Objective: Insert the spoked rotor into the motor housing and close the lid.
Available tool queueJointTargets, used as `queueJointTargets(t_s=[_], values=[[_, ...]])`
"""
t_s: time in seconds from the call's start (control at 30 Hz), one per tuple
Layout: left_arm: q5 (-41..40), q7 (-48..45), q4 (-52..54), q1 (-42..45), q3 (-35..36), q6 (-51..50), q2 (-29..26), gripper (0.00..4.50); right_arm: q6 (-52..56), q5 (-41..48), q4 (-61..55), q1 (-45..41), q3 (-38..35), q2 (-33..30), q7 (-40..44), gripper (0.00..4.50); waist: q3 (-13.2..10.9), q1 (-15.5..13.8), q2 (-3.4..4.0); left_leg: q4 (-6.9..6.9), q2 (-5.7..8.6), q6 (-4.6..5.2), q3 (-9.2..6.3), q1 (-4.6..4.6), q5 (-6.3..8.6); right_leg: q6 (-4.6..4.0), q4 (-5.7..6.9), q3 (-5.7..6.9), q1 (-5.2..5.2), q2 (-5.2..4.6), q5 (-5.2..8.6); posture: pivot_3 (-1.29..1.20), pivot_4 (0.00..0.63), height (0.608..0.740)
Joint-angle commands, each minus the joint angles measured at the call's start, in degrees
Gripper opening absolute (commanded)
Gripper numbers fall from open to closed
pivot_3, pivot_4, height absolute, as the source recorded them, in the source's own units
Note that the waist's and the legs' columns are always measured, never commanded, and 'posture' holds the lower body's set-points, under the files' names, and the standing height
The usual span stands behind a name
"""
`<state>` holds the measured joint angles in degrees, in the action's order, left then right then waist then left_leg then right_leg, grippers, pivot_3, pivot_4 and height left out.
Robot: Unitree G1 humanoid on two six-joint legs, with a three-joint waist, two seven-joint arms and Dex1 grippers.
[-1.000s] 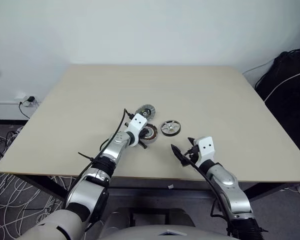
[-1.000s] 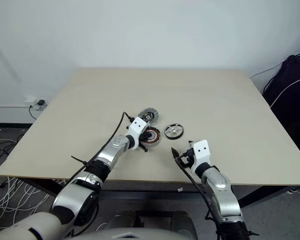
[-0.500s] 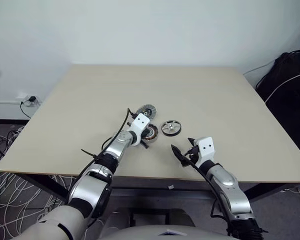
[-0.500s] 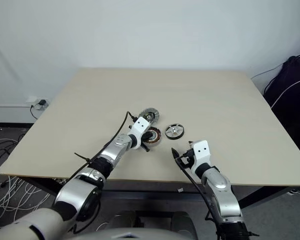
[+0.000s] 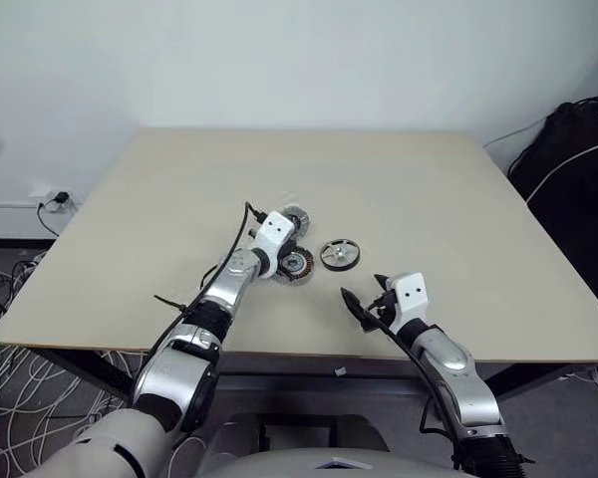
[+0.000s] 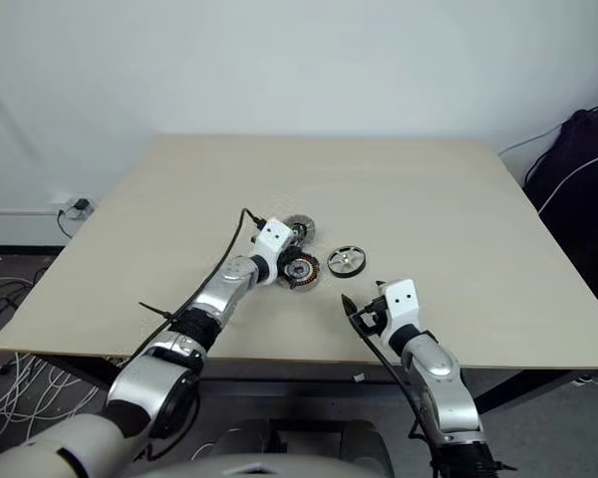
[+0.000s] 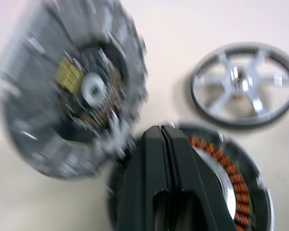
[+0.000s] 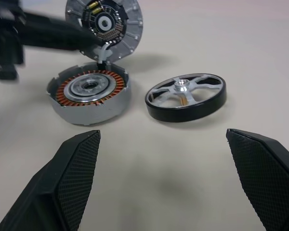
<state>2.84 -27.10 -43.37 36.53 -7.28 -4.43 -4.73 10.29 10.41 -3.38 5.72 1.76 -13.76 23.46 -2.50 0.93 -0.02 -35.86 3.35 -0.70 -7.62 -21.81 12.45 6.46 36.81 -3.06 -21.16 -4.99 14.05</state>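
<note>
The motor housing [image 8: 91, 91], a silver cup with a copper winding ring, lies flat on the table [image 5: 429, 199]. Just behind it the ribbed silver lid [image 8: 103, 21] stands tipped up on its edge, with a short white wire joining the two. My left gripper [image 7: 162, 129] is shut, its tips above the housing's rim and against the lid's lower edge; nothing shows pinched between them. To the right of the housing, the spoked rotor [image 8: 185, 96] lies flat. My right gripper [image 8: 161, 134] is open, near the table's front edge and short of both.
A black bag [image 5: 573, 159] with white cords sits off the table's right side. Cables [image 5: 10, 289] lie on the floor at the left, with a socket on the wall above them. The table's front edge runs just below my right gripper.
My left gripper has risen and moved slightly farther from me, and the lid beside it has tipped up and blurs. The right arm, rotor and housing have stayed put.
</note>
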Motion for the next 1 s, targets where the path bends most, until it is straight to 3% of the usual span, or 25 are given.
queueJointTargets(t_s=[0.03, 0.23, 0.5, 0.67, 1.0], values=[[-3.63, -2.36, 8.94, -3.3, 2.28, 2.11, -1.41, 0.04, -1.15, 0.43, -1.5, -0.95, -0.71, 0.14, 0.06, 4.5, 0.01, 0.04, 0.01, 0.01, 0.0, 0.0, 0.0, 0.0, 0.0, -0.01, 0.0, -0.01, -0.01, 0.0, 0.0, 0.0, 0.0, 0.74], [-6.89, -6.25, 26.44, -17.6, 3.17, 2.26, -5.66, 0.04, -0.67, 0.81, -0.84, -1.25, -0.98, -0.32, 0.76, 4.5, 0.03, -0.06, 0.05, 0.01, 0.0, 0.0, 0.01, 0.03, 0.0, -0.17, 0.01, -0.04, 0.0, 0.0, 0.07, 0.0, 0.0, 0.74], [-7.11, 1.44, 35.21, -30.77, 6.25, 3.32, -5.09, 0.04, 1.07, 1.72, 2.55, -4.55, -1.91, -0.96, 1.67, 4.5, 0.04, -0.35, 0.06, -0.07, -0.01, -0.06, 0.02, 0.15, 0.04, -0.41, 0.02, -0.03, -0.1, -0.04, 0.21, 0.0, 0.0, 0.74], [-5.19, 7.05, 34.38, -32.8, 6.55, 5.7, -4.13, 0.04, 5.1, 4.28, 5.85, -8.55, -2.43, -0.21, 3.12, 4.5, 0.04, -0.38, 0.07, -0.09, -0.01, -0.02, 0.02, 0.17, 0.01, -0.41, 0.03, -0.01, -0.09, -0.04, 0.21, 0.0, 0.0, 0.74], [-5.22, 11.14, 32.61, -31.14, 7.09, 7.06, -3.88, 0.04, 18.14, 15.5, 7.75, -17.55, -11.23, 4.67, -1.51, 4.5, 0.06, -0.34, 0.11, -0.07, 0.0, 0.0, 0.03, 0.16, 0.0, -0.39, 0.02, -0.02, -0.13, -0.02, 0.18, 0.0, 0.0, 0.74]])
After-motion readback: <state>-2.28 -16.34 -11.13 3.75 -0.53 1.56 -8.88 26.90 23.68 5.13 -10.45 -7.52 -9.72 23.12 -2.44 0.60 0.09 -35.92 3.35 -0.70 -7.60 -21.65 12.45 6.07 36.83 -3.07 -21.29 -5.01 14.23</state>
